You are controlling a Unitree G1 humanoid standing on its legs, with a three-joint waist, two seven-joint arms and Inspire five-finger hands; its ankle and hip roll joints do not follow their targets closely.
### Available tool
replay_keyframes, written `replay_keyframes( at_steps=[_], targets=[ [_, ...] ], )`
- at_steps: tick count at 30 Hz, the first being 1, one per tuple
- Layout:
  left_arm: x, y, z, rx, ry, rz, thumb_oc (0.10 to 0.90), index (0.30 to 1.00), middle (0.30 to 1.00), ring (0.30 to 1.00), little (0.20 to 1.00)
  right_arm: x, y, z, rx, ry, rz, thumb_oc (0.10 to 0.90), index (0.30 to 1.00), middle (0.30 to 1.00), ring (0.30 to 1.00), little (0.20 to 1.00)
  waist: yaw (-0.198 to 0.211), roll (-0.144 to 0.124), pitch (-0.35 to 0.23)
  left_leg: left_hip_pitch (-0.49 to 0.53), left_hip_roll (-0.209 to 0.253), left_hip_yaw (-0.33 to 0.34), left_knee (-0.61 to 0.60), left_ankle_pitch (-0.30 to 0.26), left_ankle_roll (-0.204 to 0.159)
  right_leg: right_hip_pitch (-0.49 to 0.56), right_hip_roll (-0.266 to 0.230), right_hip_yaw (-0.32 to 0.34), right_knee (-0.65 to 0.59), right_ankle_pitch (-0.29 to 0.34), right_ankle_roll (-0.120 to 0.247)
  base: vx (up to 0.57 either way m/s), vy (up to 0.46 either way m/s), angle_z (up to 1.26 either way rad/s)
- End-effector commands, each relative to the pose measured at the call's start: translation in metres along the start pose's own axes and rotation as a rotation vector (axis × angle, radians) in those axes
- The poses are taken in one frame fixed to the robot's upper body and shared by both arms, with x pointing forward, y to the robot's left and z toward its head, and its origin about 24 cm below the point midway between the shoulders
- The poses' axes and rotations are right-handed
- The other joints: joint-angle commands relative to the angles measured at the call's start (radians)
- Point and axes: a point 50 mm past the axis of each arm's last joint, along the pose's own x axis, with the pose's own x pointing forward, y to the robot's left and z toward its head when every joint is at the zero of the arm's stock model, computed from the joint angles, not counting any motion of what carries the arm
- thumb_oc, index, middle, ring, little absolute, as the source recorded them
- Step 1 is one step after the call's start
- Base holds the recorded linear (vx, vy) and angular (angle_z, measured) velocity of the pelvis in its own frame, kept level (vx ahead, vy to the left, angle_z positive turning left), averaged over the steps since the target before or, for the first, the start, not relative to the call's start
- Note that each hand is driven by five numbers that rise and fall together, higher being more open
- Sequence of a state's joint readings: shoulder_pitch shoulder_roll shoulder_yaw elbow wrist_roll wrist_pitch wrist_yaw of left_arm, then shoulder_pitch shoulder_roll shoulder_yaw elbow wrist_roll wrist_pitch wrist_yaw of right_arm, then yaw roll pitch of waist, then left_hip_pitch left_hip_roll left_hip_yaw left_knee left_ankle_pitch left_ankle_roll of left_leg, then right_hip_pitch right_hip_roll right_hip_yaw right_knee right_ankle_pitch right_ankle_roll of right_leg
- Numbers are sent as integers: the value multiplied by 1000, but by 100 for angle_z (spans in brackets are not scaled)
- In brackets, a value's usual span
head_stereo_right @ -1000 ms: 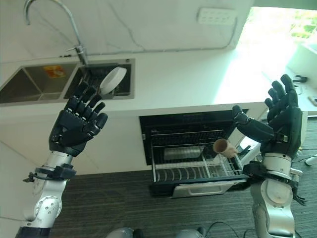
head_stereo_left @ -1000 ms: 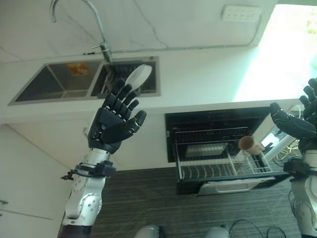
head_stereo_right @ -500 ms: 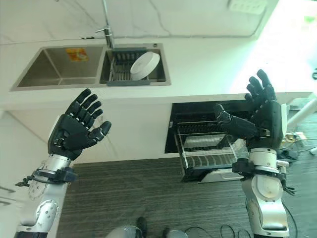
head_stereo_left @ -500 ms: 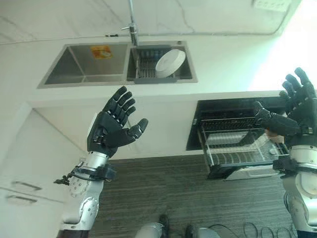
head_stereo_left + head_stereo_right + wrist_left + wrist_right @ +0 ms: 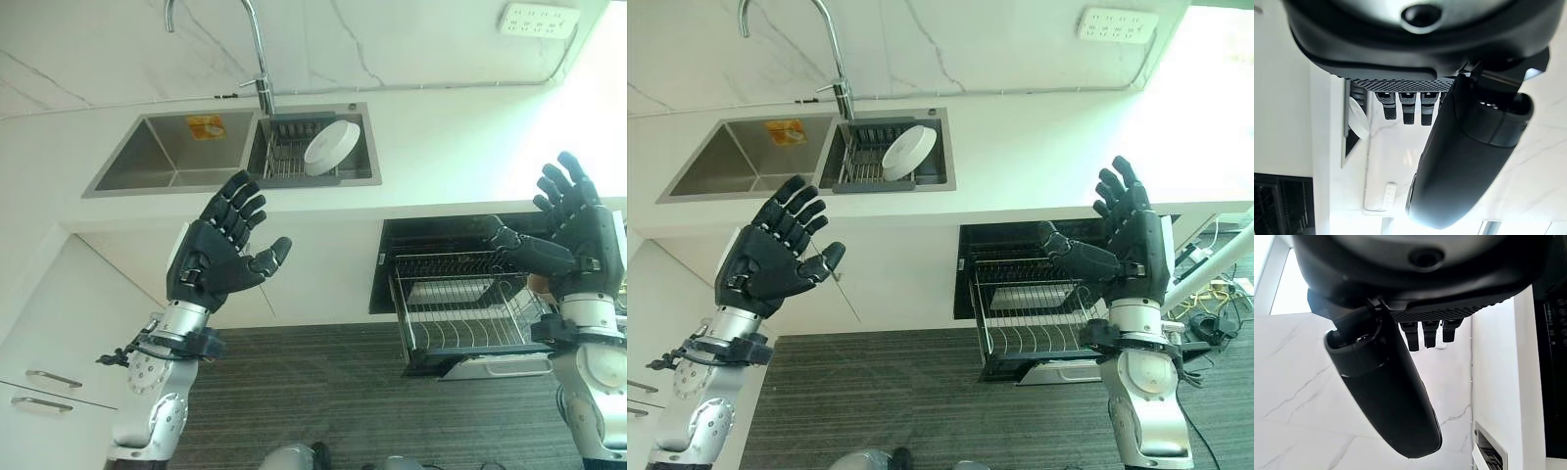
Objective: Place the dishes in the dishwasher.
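Observation:
A white plate point(image 5: 331, 147) leans in the dark drying rack point(image 5: 866, 157) set in the right basin of the steel sink point(image 5: 157, 162). Under the counter the dishwasher point(image 5: 441, 235) stands open, its wire rack point(image 5: 1029, 318) pulled out over the floor. My left hand point(image 5: 217, 259) is raised in front of the cabinet below the sink, open and holding nothing. My right hand point(image 5: 1122, 245) is raised in front of the dishwasher rack, open and holding nothing. The plate point(image 5: 1357, 116) also shows past the fingers in the left wrist view.
A tall curved tap point(image 5: 257, 59) rises behind the sink. A white countertop point(image 5: 1048, 157) runs to the right of the sink, with a wall socket strip point(image 5: 1117, 23) above it. White drawers with handles point(image 5: 39, 382) are at lower left. Dark striped floor point(image 5: 921, 411) lies below.
The camera has shifted, so the sink and dishwasher sit differently in view. Both hands stay raised and open; the cup seen in the rack 1.0 s ago is now hidden behind my right hand.

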State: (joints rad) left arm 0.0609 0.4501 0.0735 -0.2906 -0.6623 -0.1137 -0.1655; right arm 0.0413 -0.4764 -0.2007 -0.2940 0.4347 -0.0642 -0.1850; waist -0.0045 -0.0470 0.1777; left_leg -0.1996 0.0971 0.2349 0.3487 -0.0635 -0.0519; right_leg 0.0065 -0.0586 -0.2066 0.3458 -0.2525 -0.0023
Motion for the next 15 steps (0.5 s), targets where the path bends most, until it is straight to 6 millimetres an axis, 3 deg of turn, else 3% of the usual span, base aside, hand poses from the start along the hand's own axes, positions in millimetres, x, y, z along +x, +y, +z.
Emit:
replay_keyframes(
  at_steps=[1, 4, 8, 10, 13, 15],
  targets=[
    [12, -9, 47, 8, -299, -49, 800, 900, 900, 900, 900, 17, 1, 43, -15, -238, 51, 800, 900, 900, 900, 900, -4, 66, -46, -20, 72, -78, -49, 28, -59, -9, 24, 22, -46, -8, 54, 211, 233, 4],
    [7, -8, 46, -5, -310, -47, 800, 900, 900, 900, 900, 15, -5, 44, -41, -244, 32, 800, 900, 900, 900, 900, -3, 81, -58, -70, 97, -131, -49, 64, -78, 19, 42, 38, -46, -35, 47, 219, 230, -22],
    [6, -10, 46, -30, -324, -86, 800, 900, 900, 900, 900, 12, -10, 46, -71, -251, 5, 800, 900, 900, 900, 900, -17, 83, -70, -48, 99, -77, -49, -15, -54, 47, 10, 21, -46, -35, 67, 199, 269, -28],
    [8, -8, 49, -34, -326, -101, 800, 900, 900, 900, 900, 11, -16, 47, -63, -245, -11, 800, 900, 900, 900, 900, -23, 83, -76, -20, 81, -64, -49, -48, -35, 63, -13, 13, -46, -28, 87, 308, 387, -4],
    [19, -13, 56, -16, -339, -151, 800, 900, 900, 900, 900, 11, -18, 46, -28, -243, -52, 800, 900, 900, 900, 900, -17, 64, -91, 16, 19, -72, -49, -99, 6, 62, -73, -5, -46, 33, 138, 283, 339, 2],
    [21, -15, 58, -10, -344, -163, 800, 900, 900, 900, 900, 11, -16, 47, -18, -252, -61, 800, 900, 900, 900, 900, -13, 60, -95, 19, 0, -84, -49, -107, 18, 62, -84, -8, -46, 50, 148, 175, 213, 15]
  ],
)
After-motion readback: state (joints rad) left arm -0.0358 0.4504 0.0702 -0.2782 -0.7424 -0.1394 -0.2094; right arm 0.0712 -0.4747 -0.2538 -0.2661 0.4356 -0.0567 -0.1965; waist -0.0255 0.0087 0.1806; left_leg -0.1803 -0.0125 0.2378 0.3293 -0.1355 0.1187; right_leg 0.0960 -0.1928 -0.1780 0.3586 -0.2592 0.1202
